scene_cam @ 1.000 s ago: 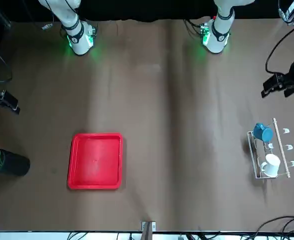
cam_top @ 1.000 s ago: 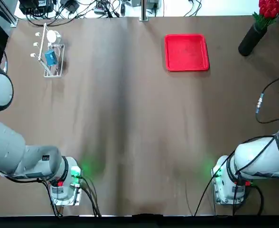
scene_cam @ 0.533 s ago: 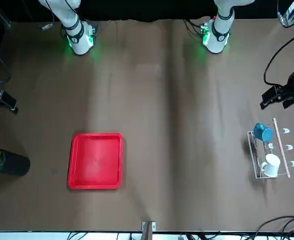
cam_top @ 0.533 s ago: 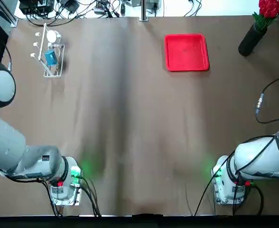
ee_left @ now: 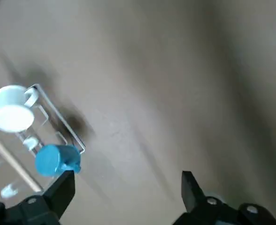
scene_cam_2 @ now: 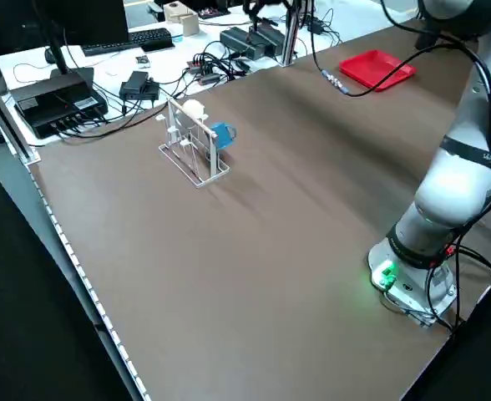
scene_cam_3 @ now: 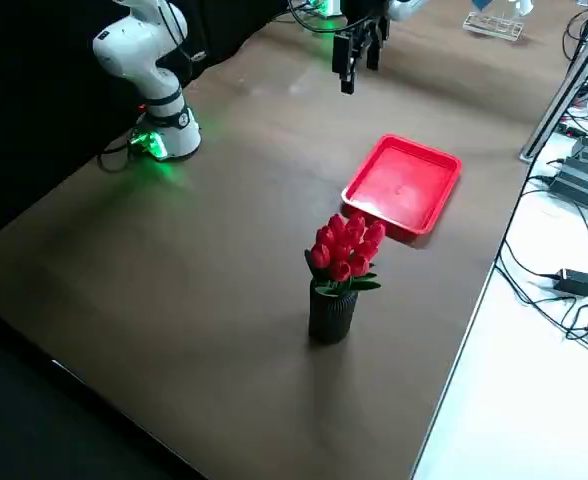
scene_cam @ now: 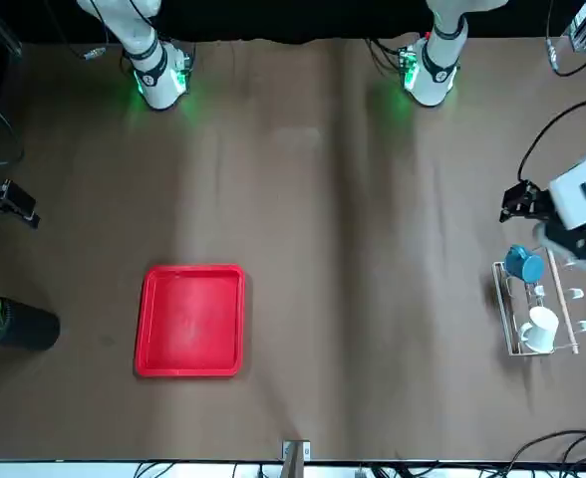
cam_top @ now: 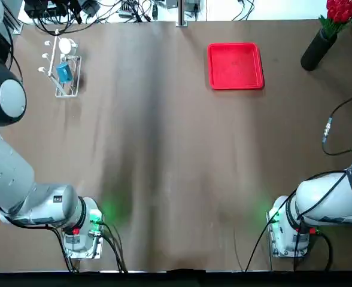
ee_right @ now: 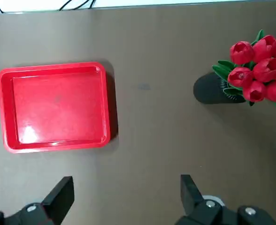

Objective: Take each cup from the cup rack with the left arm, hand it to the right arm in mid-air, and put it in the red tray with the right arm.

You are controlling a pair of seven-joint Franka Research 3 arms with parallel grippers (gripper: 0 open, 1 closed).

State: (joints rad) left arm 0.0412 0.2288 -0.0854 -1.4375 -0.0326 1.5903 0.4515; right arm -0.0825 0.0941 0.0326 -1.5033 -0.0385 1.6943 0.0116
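The tray (cam_top: 235, 66) is plain red, one cup (scene_cam: 524, 264) blue, the other (scene_cam: 539, 330) white.

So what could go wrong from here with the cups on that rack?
The blue mug and white mug sit close together, so the left hand might bump one while reaching for the other. The cup rack is thin wire and could tip or drag if a handle snags.

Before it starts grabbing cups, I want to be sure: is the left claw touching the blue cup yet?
Apart. The front view shows bare table between the left claw and the blue cup, which hangs on the rack.
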